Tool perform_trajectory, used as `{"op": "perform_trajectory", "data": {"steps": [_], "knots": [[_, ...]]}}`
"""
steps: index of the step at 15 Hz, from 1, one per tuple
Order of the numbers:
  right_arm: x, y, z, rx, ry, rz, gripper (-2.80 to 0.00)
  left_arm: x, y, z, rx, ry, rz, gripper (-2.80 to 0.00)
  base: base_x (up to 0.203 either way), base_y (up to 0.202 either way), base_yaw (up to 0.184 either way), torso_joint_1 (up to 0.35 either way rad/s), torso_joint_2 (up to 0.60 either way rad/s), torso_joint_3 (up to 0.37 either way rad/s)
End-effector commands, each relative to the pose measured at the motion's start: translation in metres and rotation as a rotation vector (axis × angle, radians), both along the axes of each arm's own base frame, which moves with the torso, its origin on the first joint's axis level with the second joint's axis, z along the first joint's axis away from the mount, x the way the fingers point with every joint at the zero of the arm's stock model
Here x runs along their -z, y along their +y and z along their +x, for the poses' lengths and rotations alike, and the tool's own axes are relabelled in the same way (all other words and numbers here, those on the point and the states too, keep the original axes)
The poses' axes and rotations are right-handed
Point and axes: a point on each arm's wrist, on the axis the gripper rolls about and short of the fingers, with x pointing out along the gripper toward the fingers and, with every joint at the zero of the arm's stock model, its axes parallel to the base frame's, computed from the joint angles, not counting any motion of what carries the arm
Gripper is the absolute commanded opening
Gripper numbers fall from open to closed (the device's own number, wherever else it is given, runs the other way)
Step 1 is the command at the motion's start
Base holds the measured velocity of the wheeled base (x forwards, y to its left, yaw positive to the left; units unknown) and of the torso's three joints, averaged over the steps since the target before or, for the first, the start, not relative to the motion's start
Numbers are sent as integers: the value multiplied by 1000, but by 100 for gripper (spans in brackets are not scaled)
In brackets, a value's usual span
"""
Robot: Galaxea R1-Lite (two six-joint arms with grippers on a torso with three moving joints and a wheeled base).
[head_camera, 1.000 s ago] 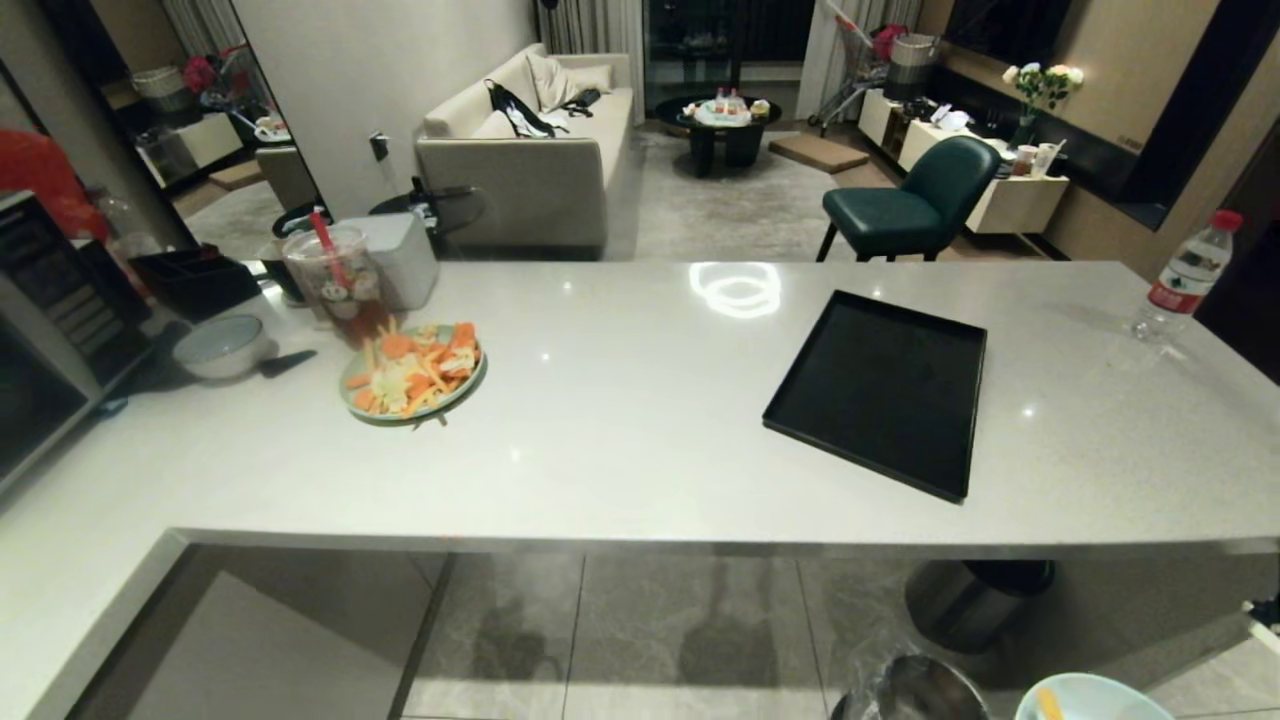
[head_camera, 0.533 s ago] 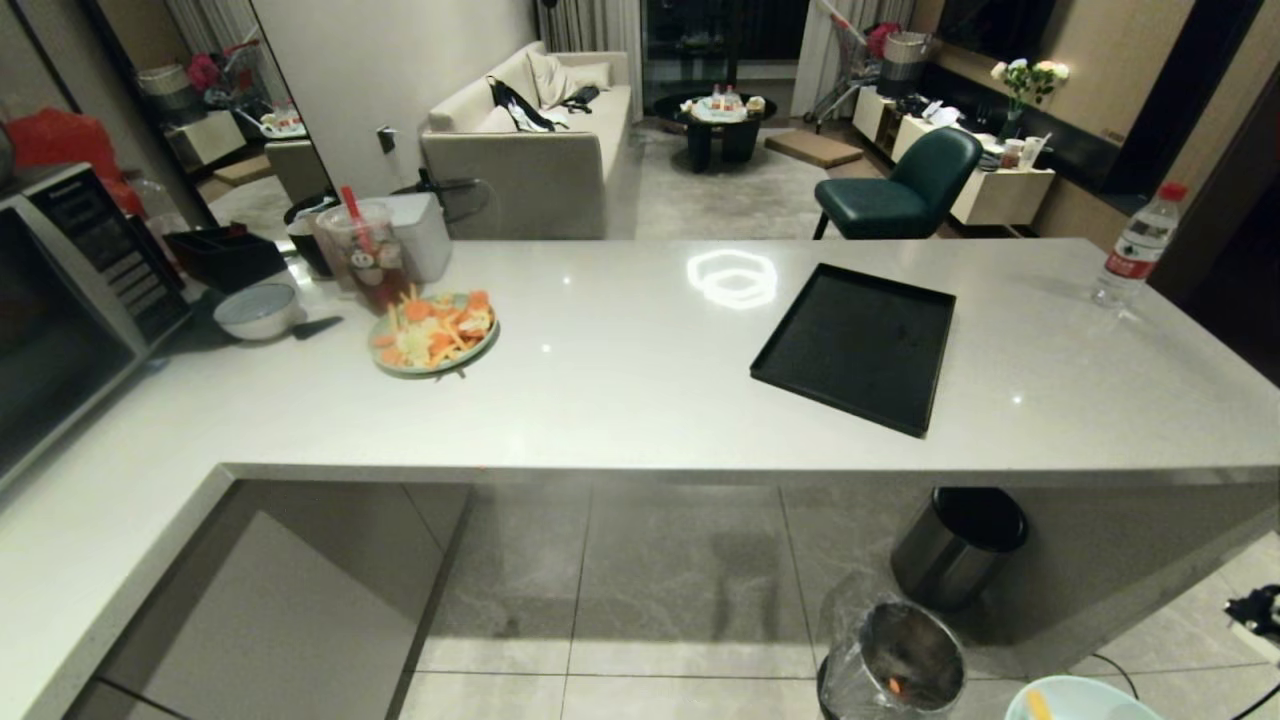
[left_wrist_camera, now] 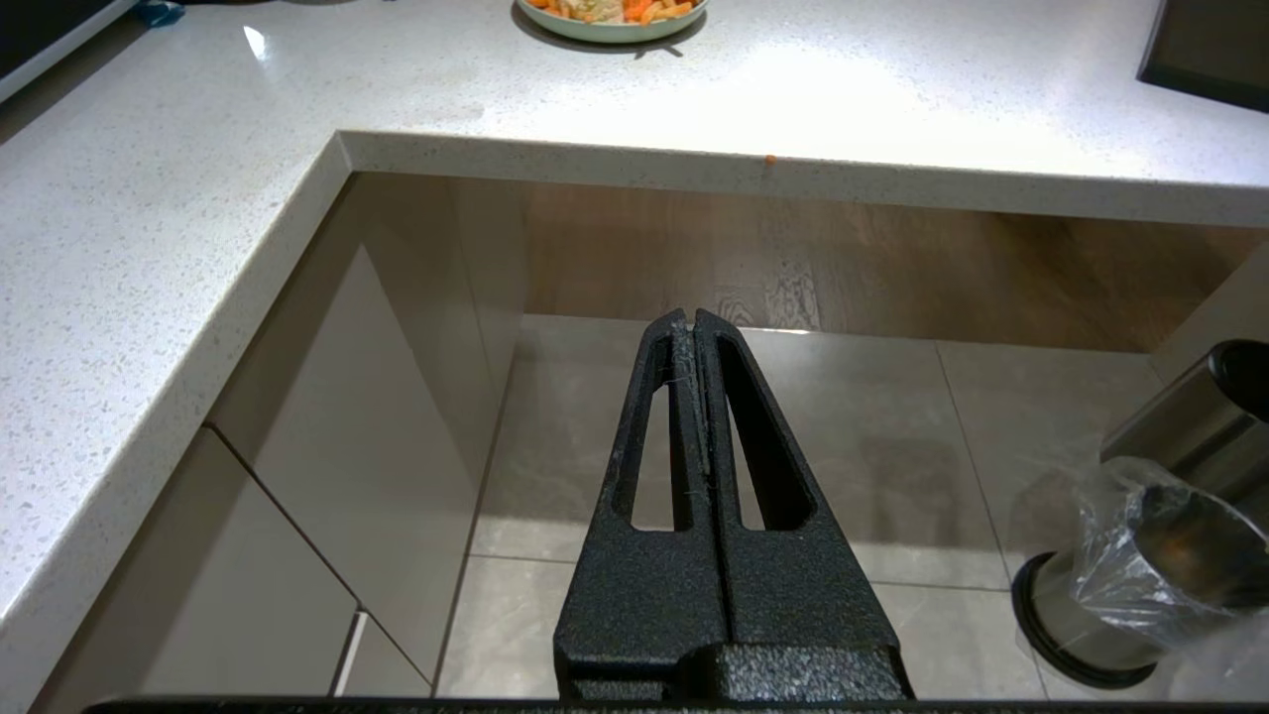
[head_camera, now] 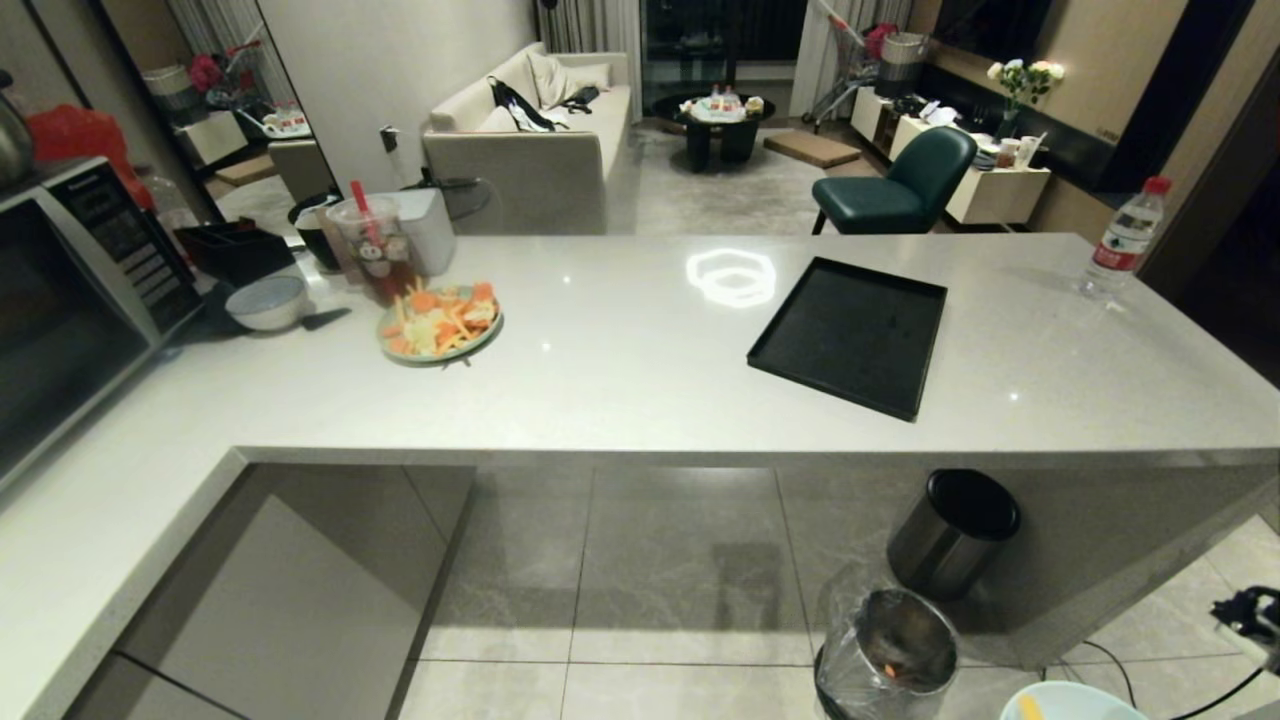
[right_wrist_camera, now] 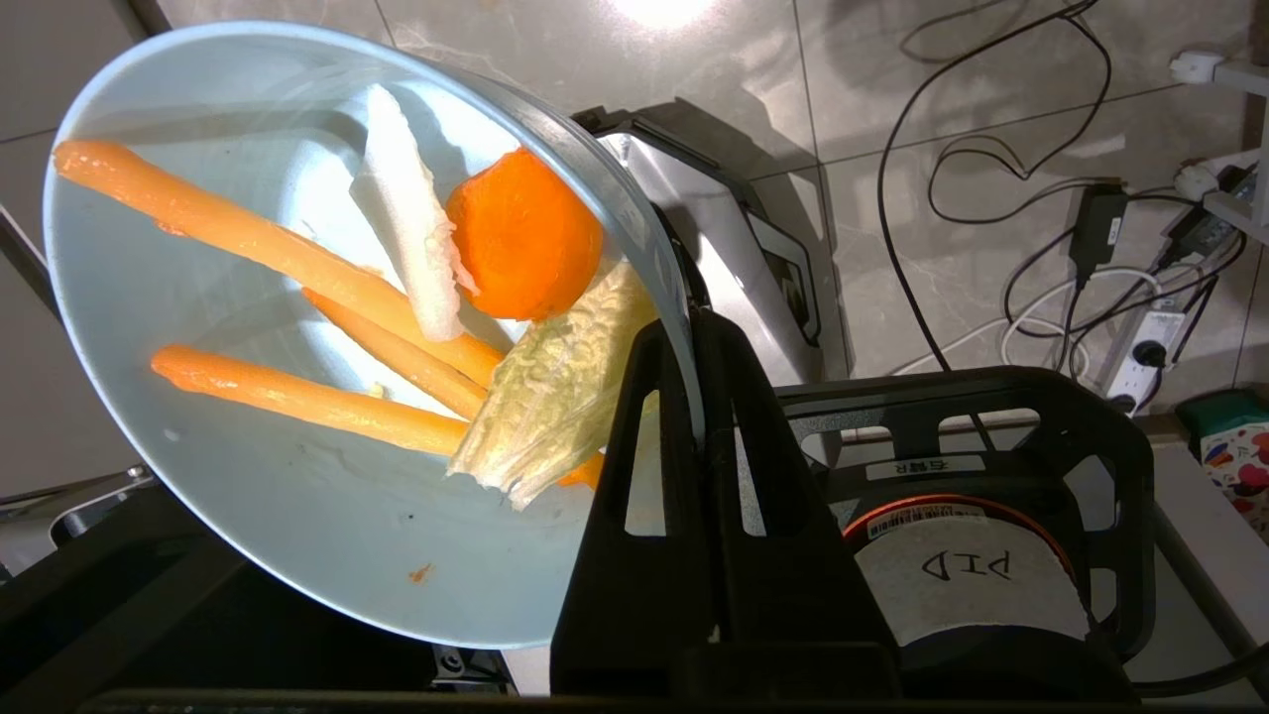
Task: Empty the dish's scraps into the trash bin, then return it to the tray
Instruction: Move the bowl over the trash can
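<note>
I see the right gripper (right_wrist_camera: 694,327) clamped on the dish (right_wrist_camera: 297,516) rim, scraps (right_wrist_camera: 416,327) inside, beside the trash bin (head_camera: 885,645); left gripper (left_wrist_camera: 692,322) closed, empty.

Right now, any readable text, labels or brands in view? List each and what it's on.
"PID", seen upside down: white round label on the robot's base, right wrist view.
Small white sticker just above it: print too small to read.
Microwave front panel: a brand word and button marks, too blurred to read.
Water bottle red label: unreadable.
Drink cup: cartoon print, no legible words.
</note>
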Motion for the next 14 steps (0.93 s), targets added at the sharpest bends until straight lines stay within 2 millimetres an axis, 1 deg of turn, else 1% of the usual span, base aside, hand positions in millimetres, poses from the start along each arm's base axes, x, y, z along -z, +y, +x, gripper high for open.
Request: {"op": "perform_trajectory", "data": {"steps": [1,8,11,13,14], "knots": [[-1,0,1,2,-2,-2,-280,0,0,0,-1,0,-1,-280,0,0,0,0,0,0],[0,0,0,-2,6,4,-280,0,0,0,-1,1,-1,-280,0,0,0,0,0,0],[-2,1,3,-10,1,0,-280,0,0,0,-1,1,-1,-280,0,0,0,0,0,0],[-4,4,19,18,25,-7,-280,0,0,0,-1,-1,-1,-280,0,0,0,0,0,0],[-6,2,21,28,15,-6,-280,0,0,0,0,1,-1,-280,0,0,0,0,0,0]]}}
